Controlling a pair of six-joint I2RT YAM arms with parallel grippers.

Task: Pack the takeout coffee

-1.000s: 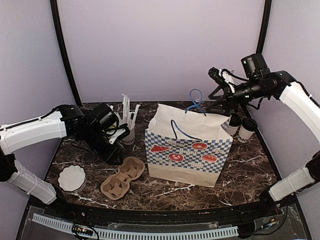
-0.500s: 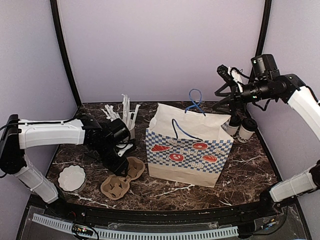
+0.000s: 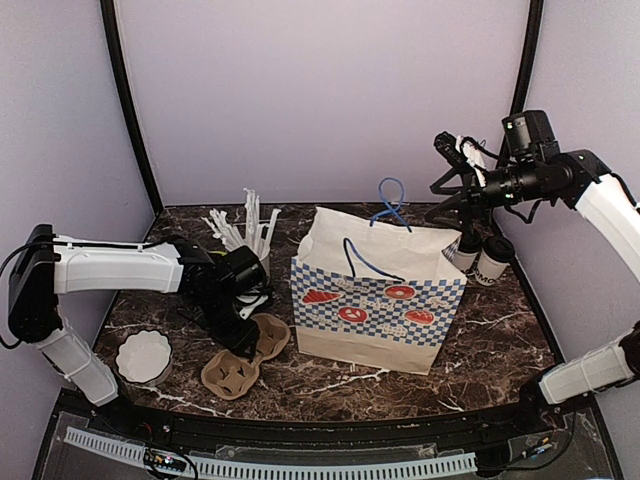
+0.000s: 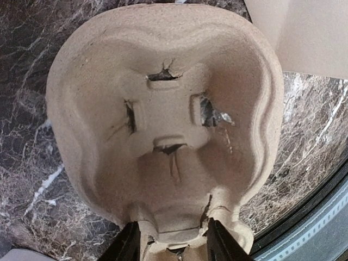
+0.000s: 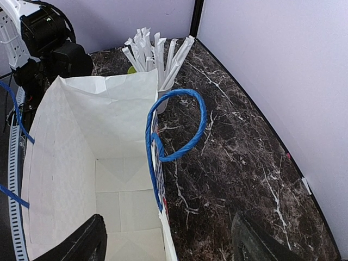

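Two white coffee cups with black lids stand side by side at the back right, behind the bag: one (image 3: 466,248) and the other (image 3: 492,258). My right gripper (image 3: 447,170) hangs open and empty in the air above and just left of them. In the right wrist view it (image 5: 166,231) looks down on the rim of the open paper bag (image 5: 109,163). My left gripper (image 3: 238,322) is down on the brown pulp cup carrier (image 3: 240,358). In the left wrist view its fingers (image 4: 126,244) straddle the narrow middle of the carrier (image 4: 163,103).
The white bag with a blue check band (image 3: 375,290) and blue handles (image 5: 185,125) stands open mid-table. A white cup of wrapped straws (image 3: 250,240) stands at the back left and also shows in the right wrist view (image 5: 157,60). A white fluted dish (image 3: 143,357) lies front left.
My left gripper has come down onto the carrier. My right gripper rose and drew back to the right a little, then held still.
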